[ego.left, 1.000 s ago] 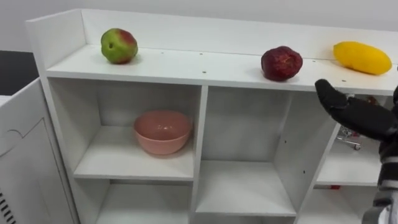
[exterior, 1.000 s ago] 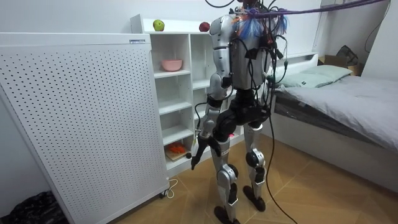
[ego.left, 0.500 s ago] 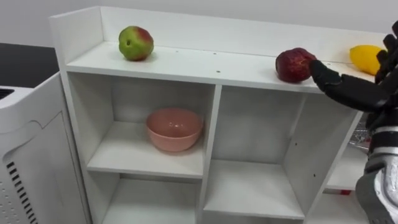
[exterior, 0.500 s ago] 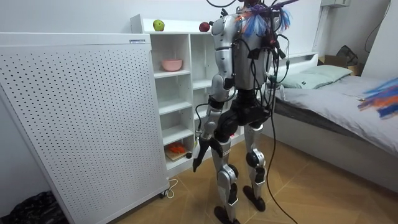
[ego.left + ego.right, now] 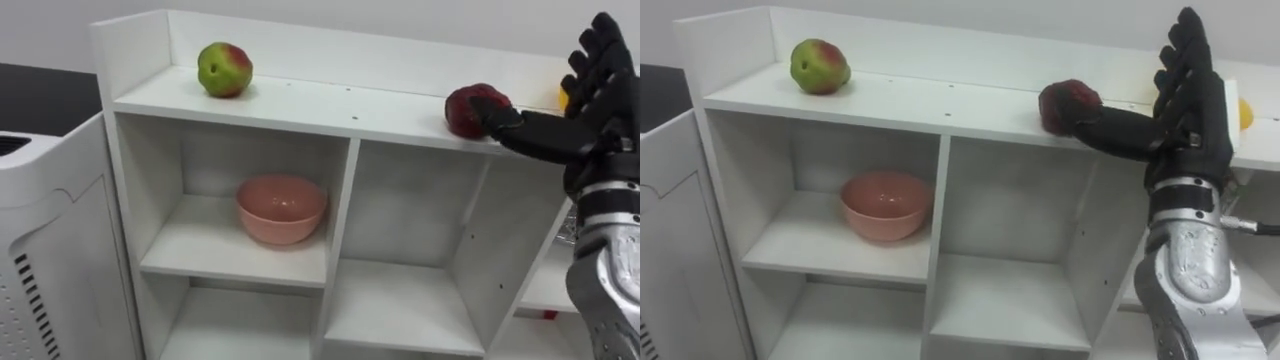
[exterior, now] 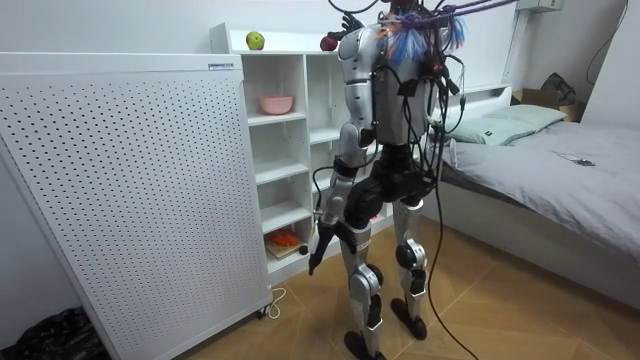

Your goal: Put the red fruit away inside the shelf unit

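Note:
Three fruits lie on the top board of the white closet (image 5: 300,102): a green-and-red apple (image 5: 225,69) at the left, a dark red fruit (image 5: 468,106) right of the middle, and a yellow fruit (image 5: 1243,113) at the far right, mostly hidden behind my right hand. My right hand (image 5: 1188,90) is raised at the top board, open, with its fingers pointing up. Its thumb reaches left and lies against the front of the dark red fruit. My left hand (image 6: 317,247) hangs by my thigh with its fingers straight down, holding nothing.
A pink bowl (image 5: 281,208) stands in the upper left compartment. A white perforated panel (image 6: 120,200) stands to the closet's left. Something orange (image 6: 285,240) lies on a low shelf. A bed (image 6: 560,150) is at the room view's right. I stand close before the closet.
My right hand rose from below the top board's edge to above it, and its thumb reached the dark red fruit. The head camera turned a little. The fruits have not moved.

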### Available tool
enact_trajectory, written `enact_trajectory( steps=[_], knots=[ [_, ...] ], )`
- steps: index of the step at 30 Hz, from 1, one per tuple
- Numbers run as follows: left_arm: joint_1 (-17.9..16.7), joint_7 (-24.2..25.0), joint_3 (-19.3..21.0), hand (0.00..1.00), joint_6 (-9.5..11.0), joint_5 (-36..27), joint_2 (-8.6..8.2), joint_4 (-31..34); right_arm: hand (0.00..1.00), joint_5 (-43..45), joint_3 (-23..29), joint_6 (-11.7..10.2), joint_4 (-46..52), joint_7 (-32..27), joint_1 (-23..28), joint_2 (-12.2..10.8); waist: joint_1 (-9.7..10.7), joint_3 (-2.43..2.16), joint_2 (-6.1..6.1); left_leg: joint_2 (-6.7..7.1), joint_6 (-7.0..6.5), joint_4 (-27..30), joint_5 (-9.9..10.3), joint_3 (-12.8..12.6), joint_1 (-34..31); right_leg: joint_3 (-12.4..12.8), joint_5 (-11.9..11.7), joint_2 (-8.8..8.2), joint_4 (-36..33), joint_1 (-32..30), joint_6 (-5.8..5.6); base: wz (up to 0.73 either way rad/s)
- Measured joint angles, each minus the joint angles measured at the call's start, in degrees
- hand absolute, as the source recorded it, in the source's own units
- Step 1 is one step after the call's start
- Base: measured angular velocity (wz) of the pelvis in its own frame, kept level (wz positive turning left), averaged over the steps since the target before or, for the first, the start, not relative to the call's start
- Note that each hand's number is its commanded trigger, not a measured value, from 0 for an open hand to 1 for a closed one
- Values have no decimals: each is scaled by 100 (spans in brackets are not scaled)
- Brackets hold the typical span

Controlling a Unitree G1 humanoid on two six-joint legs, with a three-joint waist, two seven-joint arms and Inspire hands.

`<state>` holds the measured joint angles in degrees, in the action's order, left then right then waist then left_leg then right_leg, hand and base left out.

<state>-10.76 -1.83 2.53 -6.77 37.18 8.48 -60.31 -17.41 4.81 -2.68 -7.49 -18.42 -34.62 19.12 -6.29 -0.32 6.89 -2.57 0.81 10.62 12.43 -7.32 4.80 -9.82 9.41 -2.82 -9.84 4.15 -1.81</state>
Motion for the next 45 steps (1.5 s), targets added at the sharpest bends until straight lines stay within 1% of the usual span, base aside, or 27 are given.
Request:
enact_trajectory(
  steps=[1,2,3,5,6,7,9,10,12,15,16,18,21,29,33,41,42,43,45],
  knots=[
    [3,0,7,0,-20,0,0,1,0,-2,-22,27,-31,17,-15,31,-23,-1,14,0,0,0,0,0,7,-1,0,0,2,7,0,0],
    [5,0,60,0,-37,-9,1,12,0,-10,-63,56,-90,55,-21,110,-49,13,48,0,0,0,0,12,29,-14,0,-1,7,34,0,7],
    [-2,0,86,0,-51,-12,21,13,0,-12,-95,119,-123,127,-22,140,-44,35,81,0,0,0,0,39,50,-48,0,-2,18,71,0,10],
    [15,12,107,0,-95,-12,43,29,0,-11,-117,162,-195,246,-28,141,-48,56,129,0,0,4,0,86,55,-72,0,-1,16,88,0,11],
    [15,31,121,0,-148,-17,43,29,0,-26,-137,174,-306,316,-56,142,-47,59,143,2,0,11,1,124,38,-134,0,-7,14,89,0,10],
    [14,39,121,0,-164,-19,42,31,0,-31,-138,213,-360,351,-84,142,-48,57,152,4,0,12,1,132,35,-142,0,-9,13,86,0,8],
    [-4,112,131,0,-205,-19,60,83,0,-35,-144,338,-637,470,-273,149,-50,57,151,5,0,22,1,154,2,-158,0,-9,17,77,0,5],
    [-3,129,133,0,-212,-19,66,99,0,-35,-146,353,-692,496,-316,169,-47,59,147,5,0,27,1,164,-12,-160,0,-8,18,75,0,7],
    [-12,150,133,0,-262,-5,70,159,0,-36,-158,370,-954,642,-499,253,-48,65,128,4,1,27,1,182,-19,-173,0,-6,17,83,0,5],
    [-17,162,133,0,-305,-5,70,236,0,-37,-194,411,-1052,819,-532,430,-61,65,122,4,1,27,1,165,-18,-171,0,-6,14,86,0,0],
    [-17,171,133,0,-314,-5,70,246,57,-37,-194,415,-1056,855,-532,446,-60,66,121,5,1,27,1,165,-19,-171,0,-6,14,86,0,0],
    [-17,217,133,0,-330,-5,71,288,100,-35,-243,442,-1060,946,-534,523,-62,68,110,5,1,25,1,170,-31,-173,0,-6,14,85,0,0],
    [-9,226,131,0,-331,-12,72,348,100,-35,-248,473,-1062,986,-534,593,-54,66,106,4,1,25,2,168,-54,-175,0,-5,13,77,0,0],
    [1,235,127,0,-334,-45,107,356,100,-65,-250,472,-1304,1104,-648,604,-48,50,112,5,1,41,2,168,-52,-167,0,-5,10,82,0,0],
    [27,243,119,0,-378,-44,125,373,100,-216,-252,468,-1410,1148,-710,620,-46,45,93,4,1,77,2,168,-48,-152,-4,-5,9,84,7,0],
    [21,243,111,0,-519,-41,127,453,100,-363,-257,482,-1405,1221,-710,642,-33,-13,-4,4,1,71,2,166,-31,-154,-7,-5,7,91,12,0],
    [18,242,110,0,-533,-41,127,475,100,-365,-258,482,-1404,1227,-710,653,-33,-14,-8,4,1,69,2,166,-29,-153,-7,-5,7,92,12,0],
    [17,240,109,0,-544,-43,133,511,100,-363,-262,481,-1403,1235,-710,669,-35,-2,-30,4,1,69,2,166,-30,-153,-7,-5,9,94,12,0],
    [28,236,102,0,-544,-43,138,516,100,-357,-283,468,-1393,1236,-710,673,-32,5,-45,4,1,67,2,165,-30,-151,-7,-5,8,93,12,0]
  ],
)
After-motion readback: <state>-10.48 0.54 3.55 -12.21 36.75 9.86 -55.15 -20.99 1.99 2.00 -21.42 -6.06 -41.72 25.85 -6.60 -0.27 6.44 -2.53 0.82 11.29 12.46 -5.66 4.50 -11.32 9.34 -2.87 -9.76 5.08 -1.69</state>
